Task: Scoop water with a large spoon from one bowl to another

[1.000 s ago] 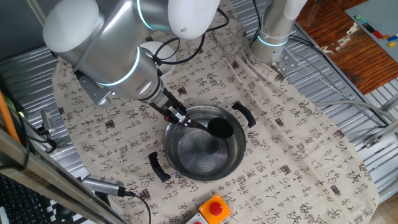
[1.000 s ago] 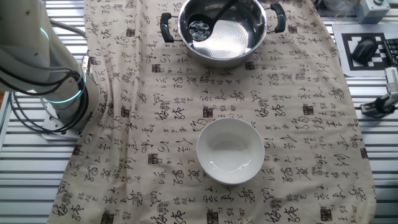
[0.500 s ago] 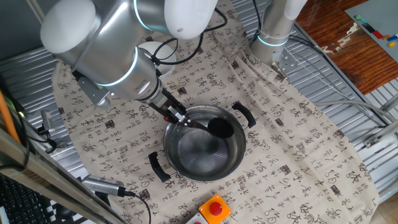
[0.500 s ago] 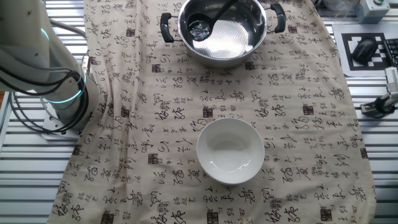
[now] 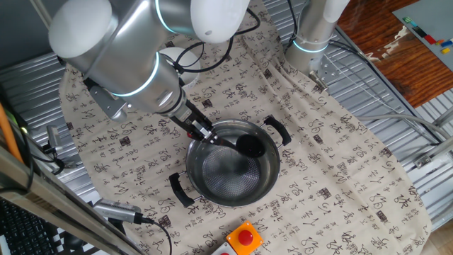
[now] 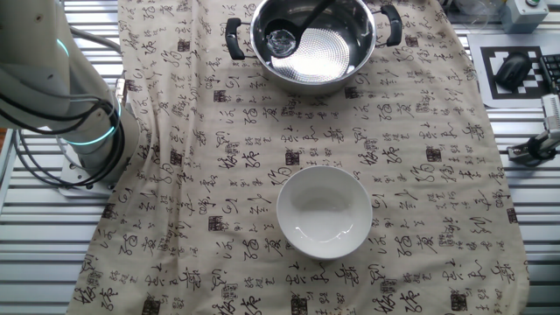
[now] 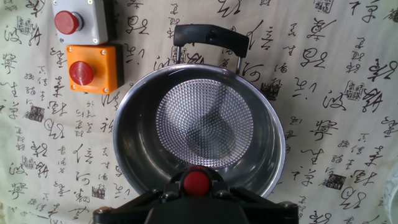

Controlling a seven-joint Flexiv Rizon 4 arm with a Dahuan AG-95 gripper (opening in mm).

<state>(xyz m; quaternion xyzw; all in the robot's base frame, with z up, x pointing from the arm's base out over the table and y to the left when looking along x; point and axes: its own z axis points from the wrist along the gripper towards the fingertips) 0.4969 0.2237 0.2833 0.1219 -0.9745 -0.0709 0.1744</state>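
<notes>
the gripper (image 5: 202,134) is clenched on the red-tipped end of the large spoon (image 5: 244,145), whose thin black handle slants down from the fingers into the steel pot (image 5: 232,177). in the hand view the red tip (image 7: 196,182) sits right at the bottom edge between the dark finger housings, and the scoop seems to lie straight ahead at the pot's textured floor, though it is hard to make out there. in the other fixed view the round black scoop (image 6: 280,41) rests low inside the pot (image 6: 350,61), near the left handle. the pot stands directly below and ahead of the gripper on the printed cloth (image 6: 420,175). to the left of its far loop handle (image 7: 210,34) sit a grey box with a red button (image 7: 79,18) and an orange one (image 7: 86,67). the white bowl (image 6: 324,213) stands well apart from the gripper, on the cloth.
</notes>
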